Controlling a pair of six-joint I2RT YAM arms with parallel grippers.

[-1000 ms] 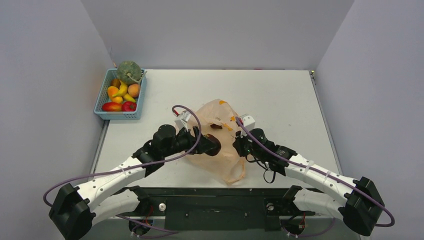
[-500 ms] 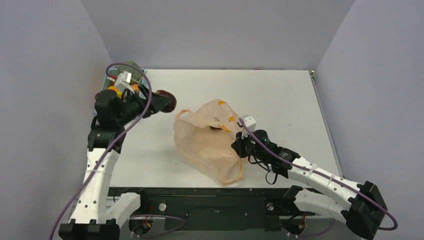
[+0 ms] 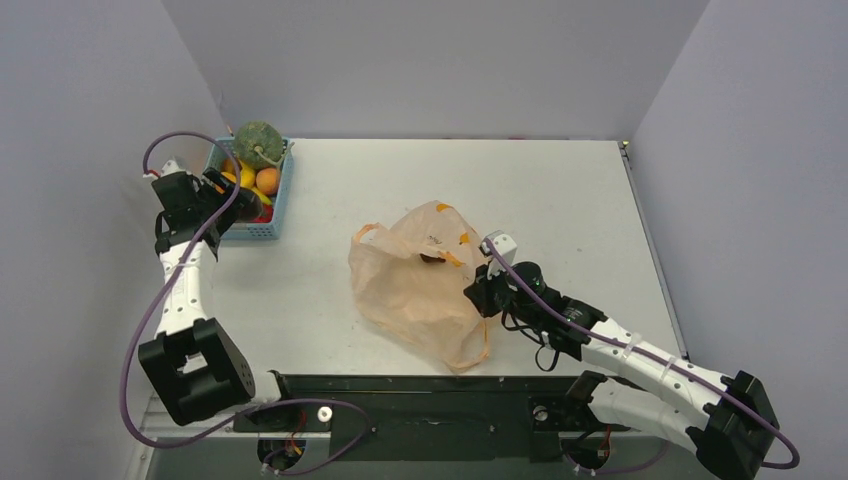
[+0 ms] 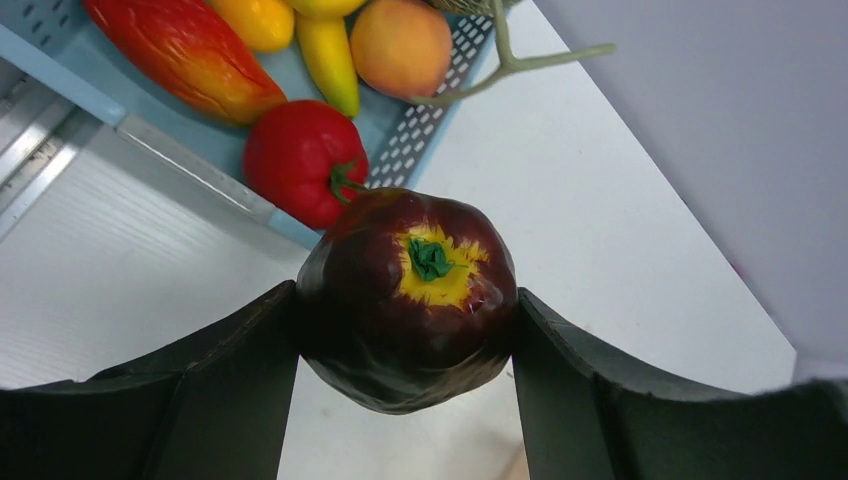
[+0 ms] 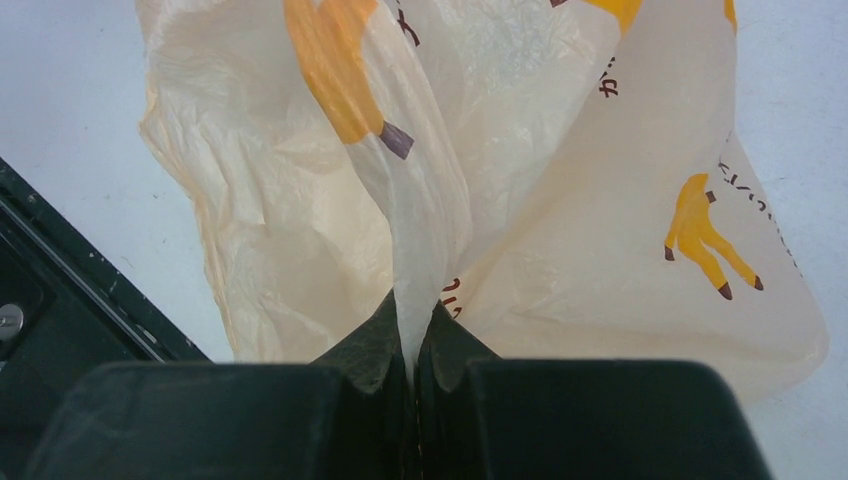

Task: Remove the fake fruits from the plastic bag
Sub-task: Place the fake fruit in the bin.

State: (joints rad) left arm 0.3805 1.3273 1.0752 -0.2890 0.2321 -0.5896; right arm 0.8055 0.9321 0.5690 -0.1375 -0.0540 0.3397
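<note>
My left gripper is shut on a dark purple fruit with a yellow top and green stem, holding it just above the near edge of the blue basket. The peach plastic bag with banana prints lies mid-table. My right gripper is shut on a fold of the bag at its right side. A small dark piece shows in the bag's mouth. The rest of the bag's inside is hidden.
The blue mesh basket at the far left holds a green melon, an orange fruit, yellow banana, red fruit and a red-orange piece. Grey walls stand close on the left and back.
My left arm has swung from the bag's mouth far left to the basket, carrying the dark purple fruit. My right gripper has stayed shut on the bag.
</note>
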